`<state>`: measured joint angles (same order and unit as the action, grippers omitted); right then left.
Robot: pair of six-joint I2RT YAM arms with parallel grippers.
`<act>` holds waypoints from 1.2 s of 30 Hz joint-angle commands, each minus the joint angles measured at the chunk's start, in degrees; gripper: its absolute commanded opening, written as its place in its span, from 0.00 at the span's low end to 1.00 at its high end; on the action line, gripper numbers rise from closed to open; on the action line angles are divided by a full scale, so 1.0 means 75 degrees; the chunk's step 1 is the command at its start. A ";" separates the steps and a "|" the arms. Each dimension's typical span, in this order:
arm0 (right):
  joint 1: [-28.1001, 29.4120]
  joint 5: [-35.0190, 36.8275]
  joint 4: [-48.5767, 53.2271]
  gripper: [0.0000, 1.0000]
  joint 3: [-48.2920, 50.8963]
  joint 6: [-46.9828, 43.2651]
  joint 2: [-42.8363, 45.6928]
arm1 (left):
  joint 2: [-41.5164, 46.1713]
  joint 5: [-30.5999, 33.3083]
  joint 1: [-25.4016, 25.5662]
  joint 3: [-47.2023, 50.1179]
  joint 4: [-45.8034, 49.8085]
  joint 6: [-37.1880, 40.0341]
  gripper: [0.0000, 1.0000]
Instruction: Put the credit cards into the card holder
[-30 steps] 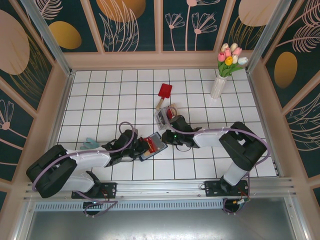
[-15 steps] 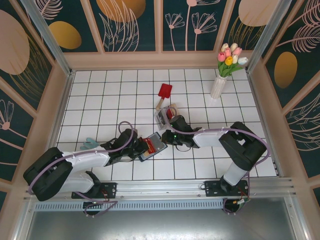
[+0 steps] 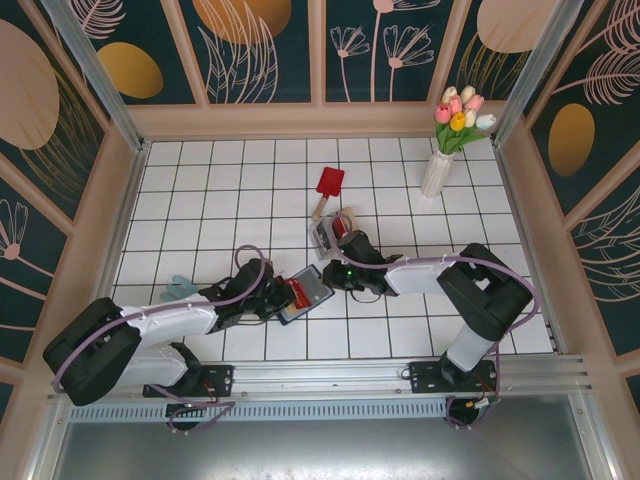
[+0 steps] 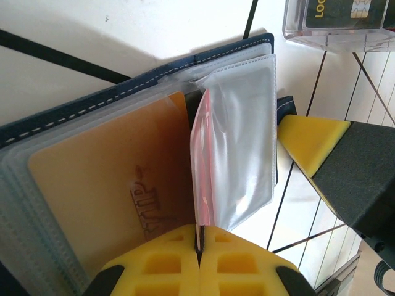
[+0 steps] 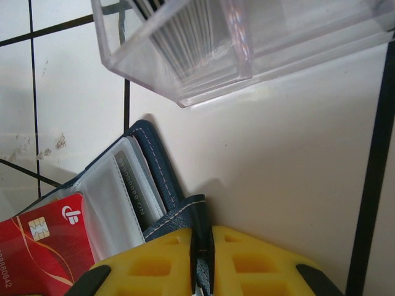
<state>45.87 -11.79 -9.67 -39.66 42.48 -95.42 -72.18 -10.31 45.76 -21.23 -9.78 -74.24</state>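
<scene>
- Little is seen to have moved since the earlier frame. The left arm's shoulder and elbow links have been swung slightly outward and toward the near edge, while both end effectors and the card holder (image 3: pixel 310 294) are found on the same tiles of the tabletop (image 3: pixel 200 200).
- The card holder is laid open on the tabletop between the two arms, just beside the clear box (image 5: pixel 247 49).
- The left end effector (image 4: pixel 199 262) is closed on what appears to be the edge of the red card (image 5: pixel 43 237), which is partly covered by a clear sleeve.
- The right end effector (image 5: pixel 202 262) is slightly open around the navy tab at the card holder's edge, so the holder appears to be steadied.
- An orange card (image 4: pixel 111 185) is already seated in a sleeve, so one card is counted as done.
- The red card's insertion is judged unfinished. Further cards are seen in the clear box, so a good part of the task is judged to be left.
</scene>
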 commanded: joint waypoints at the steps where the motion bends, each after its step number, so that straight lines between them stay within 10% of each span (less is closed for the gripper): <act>1: 0.0166 0.0036 0.0467 0.15 -0.0035 0.0013 -0.0285 | 0.0001 -0.0236 0.0056 0.0183 0.0520 -0.0153 0.00; 36: 0.0382 -0.0174 -0.0018 0.09 0.0847 0.0665 0.0294 | 0.0006 0.0939 0.0060 0.0051 0.0367 -0.0230 0.00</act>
<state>47.18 -9.89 -13.61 -34.92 47.05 -92.40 -73.41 -8.32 46.46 -22.55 -10.44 -74.81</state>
